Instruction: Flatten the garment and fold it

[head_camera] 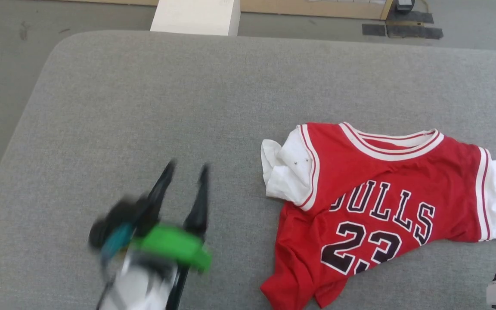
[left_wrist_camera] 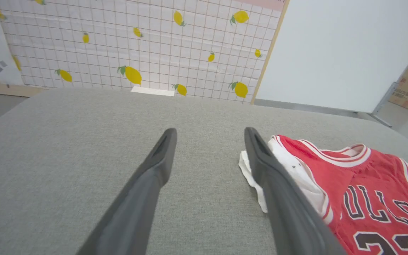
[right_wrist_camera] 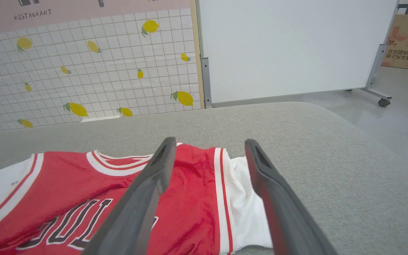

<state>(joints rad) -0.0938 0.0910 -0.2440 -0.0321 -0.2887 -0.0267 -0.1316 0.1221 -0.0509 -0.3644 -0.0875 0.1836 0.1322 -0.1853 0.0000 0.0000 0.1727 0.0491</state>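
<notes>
Garment (head_camera: 377, 176) between left pincer (head_camera: 187, 167) and right pincer (right_wrist_camera: 209, 141) — both spread wide, empty.

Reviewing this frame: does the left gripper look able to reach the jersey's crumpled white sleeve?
Probably yes. The left gripper is open over the grey surface, and nothing lies between it and the crumpled white sleeve of the garment.

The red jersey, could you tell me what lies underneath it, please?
The jersey lies on the grey cushioned surface. Whatever its crumpled cloth covers, including its own back, cannot be seen.
</notes>
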